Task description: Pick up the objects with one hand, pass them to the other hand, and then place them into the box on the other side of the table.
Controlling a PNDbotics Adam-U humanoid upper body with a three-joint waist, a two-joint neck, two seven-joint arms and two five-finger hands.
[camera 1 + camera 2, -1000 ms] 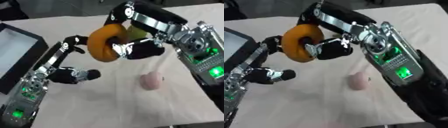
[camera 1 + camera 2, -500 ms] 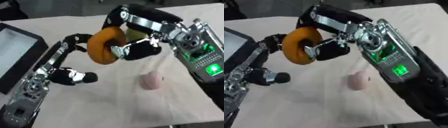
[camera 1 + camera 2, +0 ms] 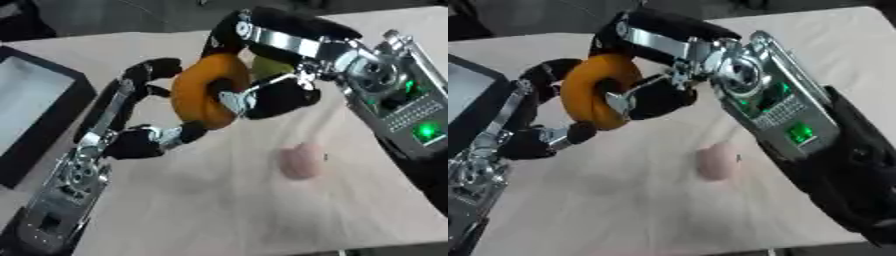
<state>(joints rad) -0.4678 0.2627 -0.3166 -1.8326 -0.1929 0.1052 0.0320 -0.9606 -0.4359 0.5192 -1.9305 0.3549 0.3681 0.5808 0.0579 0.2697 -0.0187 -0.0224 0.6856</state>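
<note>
Orange ring [image 3: 203,92], doughnut-shaped and standing on edge, hangs above the table in the upper middle of the frame, with something yellow-green [image 3: 268,67] showing just behind its upper right edge. The right hand [image 3: 267,97] comes in from the upper right and holds the ring, its dark fingers curled through the hole and round the right side of the rim. The left hand [image 3: 140,142] reaches up from the lower left; its fingers are spread, one fingertip [image 3: 191,132] touching or very near the ring's lower edge and another finger [image 3: 153,70] arching up beside the ring's upper left, not closed round it. Below and right of the ring, a small pale pink rounded object [image 3: 301,160] lies on the tan table [image 3: 227,210], apart from both hands. At the left edge of the frame sits a black box [image 3: 35,150] with a pale inside, well away from the ring.
</note>
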